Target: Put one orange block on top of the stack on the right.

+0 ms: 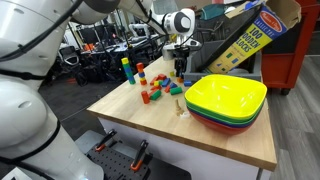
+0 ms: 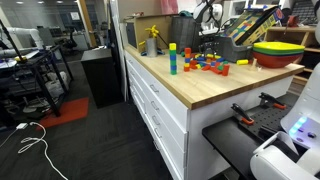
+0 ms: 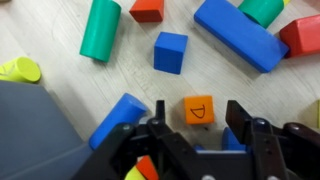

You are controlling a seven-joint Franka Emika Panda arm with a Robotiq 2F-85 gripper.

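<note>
In the wrist view my gripper (image 3: 199, 118) is open, and an orange block marked "D" (image 3: 199, 110) lies on the table between its fingers with a gap on each side. In both exterior views the gripper (image 1: 180, 64) (image 2: 207, 47) hangs low over the scattered blocks (image 1: 158, 90) (image 2: 207, 66). A blue piece (image 3: 228, 140) shows partly under the gripper body. I cannot tell whether it belongs to the low dark blue stack, which I cannot make out in any view.
A tall blue-green-yellow tower (image 1: 126, 69) (image 2: 172, 58) and a short many-coloured stack (image 1: 141, 75) stand nearby. Stacked bowls (image 1: 226, 101) (image 2: 281, 50) and a blocks box (image 1: 250, 35) are close. Around the gripper lie a blue cube (image 3: 170, 52), a green cylinder (image 3: 100, 28) and a long blue block (image 3: 240, 35).
</note>
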